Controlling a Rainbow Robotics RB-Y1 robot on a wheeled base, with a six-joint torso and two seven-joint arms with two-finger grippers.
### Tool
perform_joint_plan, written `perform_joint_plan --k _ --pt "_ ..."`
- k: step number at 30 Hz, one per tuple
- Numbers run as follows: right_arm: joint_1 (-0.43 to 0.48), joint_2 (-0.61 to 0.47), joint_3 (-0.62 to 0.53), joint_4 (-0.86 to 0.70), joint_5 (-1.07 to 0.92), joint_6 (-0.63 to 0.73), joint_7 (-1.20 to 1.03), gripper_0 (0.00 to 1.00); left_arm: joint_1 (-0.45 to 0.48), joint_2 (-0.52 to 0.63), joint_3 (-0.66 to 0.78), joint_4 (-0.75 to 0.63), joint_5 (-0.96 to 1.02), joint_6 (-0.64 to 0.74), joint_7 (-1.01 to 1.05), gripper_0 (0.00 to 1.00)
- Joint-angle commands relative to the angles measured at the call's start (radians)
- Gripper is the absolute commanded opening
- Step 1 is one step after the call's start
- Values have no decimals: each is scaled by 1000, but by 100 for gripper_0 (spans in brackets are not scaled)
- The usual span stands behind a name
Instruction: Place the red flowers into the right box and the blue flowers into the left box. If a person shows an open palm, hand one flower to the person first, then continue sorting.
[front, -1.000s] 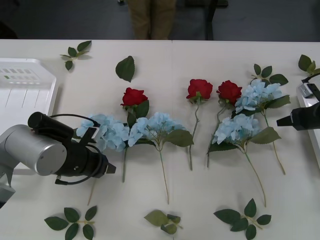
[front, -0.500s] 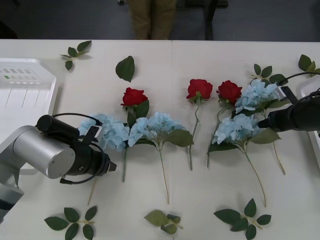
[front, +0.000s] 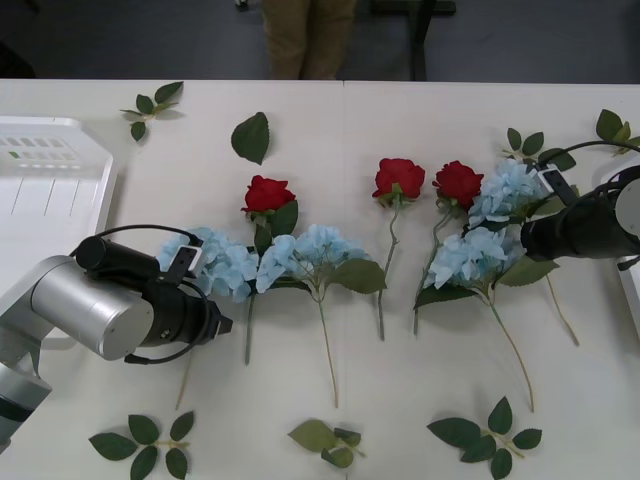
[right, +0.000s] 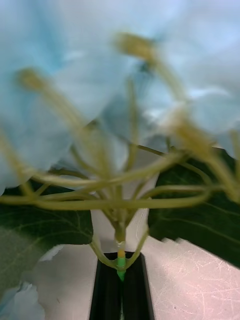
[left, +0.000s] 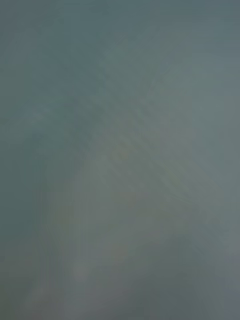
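Four pale-blue hydrangeas (front: 318, 250) and three red roses (front: 268, 194) are laid in a row across the white table (front: 400, 110). The right gripper (front: 528, 236) is placed among the two rightmost hydrangeas (front: 508, 190); in the right wrist view its black fingers (right: 107, 292) are seen clenched on a hydrangea stem just under the head (right: 120, 100). The left gripper (front: 222, 325) is positioned at the leftmost hydrangea (front: 215, 263), beside the left box (front: 95, 160); whether it is clenched cannot be told.
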Motion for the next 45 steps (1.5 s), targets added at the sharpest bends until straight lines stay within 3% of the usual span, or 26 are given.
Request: perform_joint_plan --k 1,3,4,5,7,14,18,21,30,33,40,45 --pt "-40 -13 -52 -44 -81 73 -17 0 -11 -19 -30 27 -24 -24 47 100" --pt "-40 -32 -85 -56 -118 128 -11 0 -11 -19 -30 27 -27 -24 45 86" --pt "-40 -43 -97 -64 -135 151 -6 0 -11 -18 -30 27 -30 -24 44 65" --pt "-40 -72 -128 -87 -180 200 0 0 -11 -19 -31 27 -33 -24 42 17" --pt "-40 -127 -171 -116 -282 272 11 0 -12 -18 -31 27 -36 -24 37 5" --pt "-40 -222 -290 -161 -650 380 43 0 -14 -18 -31 27 -41 -24 34 0" --pt "-40 -207 -299 -179 -902 355 63 0 -14 -19 -33 27 -41 -24 33 0" --pt "-38 -152 -296 -224 -962 300 106 0 -14 -19 -33 27 -41 -24 31 0" --pt "-31 57 -212 -349 -989 48 120 0 -46 2 -31 7 -38 22 25 0" --pt "-29 60 -186 -368 -965 -5 126 0 -86 45 -19 -59 -32 109 34 0" --pt "-21 43 -186 -366 -936 27 123 0 -209 146 71 -180 109 372 51 0" --pt "-23 -53 -275 -461 -641 65 64 0 -294 251 122 -211 246 487 59 0"
